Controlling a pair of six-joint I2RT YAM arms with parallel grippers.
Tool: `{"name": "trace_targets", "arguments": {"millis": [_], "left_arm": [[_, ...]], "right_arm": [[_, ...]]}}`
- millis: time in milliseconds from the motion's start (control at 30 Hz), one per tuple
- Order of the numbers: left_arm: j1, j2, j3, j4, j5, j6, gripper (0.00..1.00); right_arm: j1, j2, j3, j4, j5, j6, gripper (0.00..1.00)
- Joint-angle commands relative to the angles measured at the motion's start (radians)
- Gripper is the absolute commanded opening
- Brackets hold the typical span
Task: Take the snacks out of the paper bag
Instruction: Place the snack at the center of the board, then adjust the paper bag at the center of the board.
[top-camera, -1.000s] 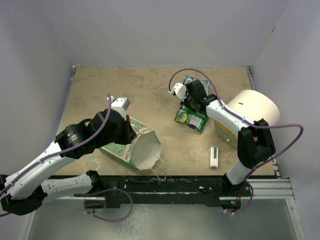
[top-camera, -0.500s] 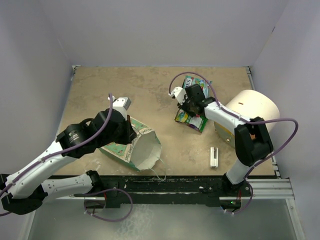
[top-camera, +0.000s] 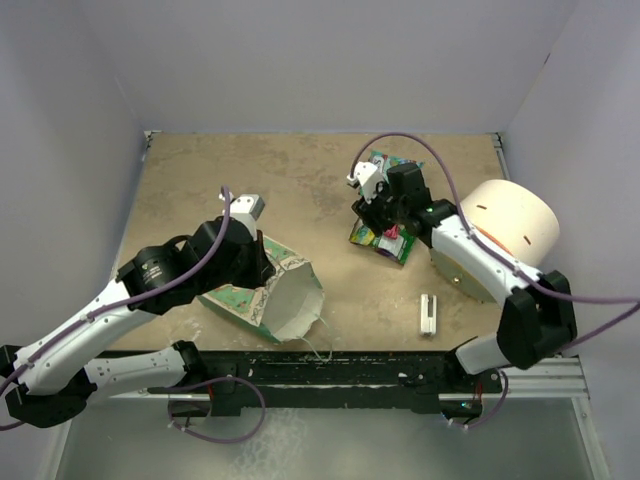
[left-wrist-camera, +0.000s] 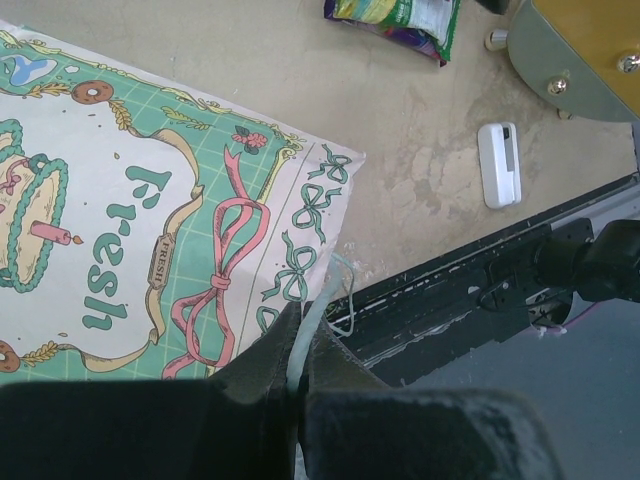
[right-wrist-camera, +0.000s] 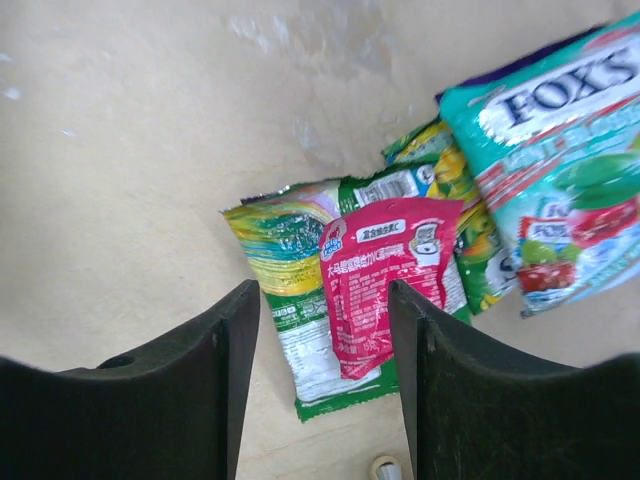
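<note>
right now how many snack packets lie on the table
4: pink packet on a green packet, teal packet beside, second green packet between them; more may hide underneath.

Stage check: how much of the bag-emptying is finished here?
Done: pink packet, green packet and FOX'S packet lie on the table outside the paper bag. In hand: right gripper open over the pink one, holding nothing; left gripper pinches the bag's edge. Left: unclear; the bag's inside is partly hidden.

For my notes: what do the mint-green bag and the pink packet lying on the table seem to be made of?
The paper bag looks like matte printed paper: flat, dull colour with no shine and a crisp folded edge. The pink packet is probably thin glossy plastic or foil film: it is wrinkled and catches bright highlights.
</note>
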Motion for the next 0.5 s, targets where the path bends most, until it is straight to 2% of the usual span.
{"name": "trace_targets", "arguments": {"millis": [0,67,267,467], "left_arm": [[0.002,-0.005,0.030,0.031,0.003,0.016,0.00],[0.002,-0.011,0.025,0.022,0.003,0.009,0.00],[0.002,-0.049,-0.023,-0.032,0.009,-0.048,0.00],[0.002,-0.097,-0.070,-0.100,0.032,-0.155,0.00]], "right_arm": [[0.000,-0.144,-0.009,0.011,-0.093,-0.013,0.58],[0.000,-0.196,-0.035,0.044,-0.128,-0.043,0.58],[0.029,-0.360,-0.183,0.182,-0.434,-0.037,0.60],[0.225,-0.421,-0.312,0.353,-0.541,-0.015,0.60]]}}
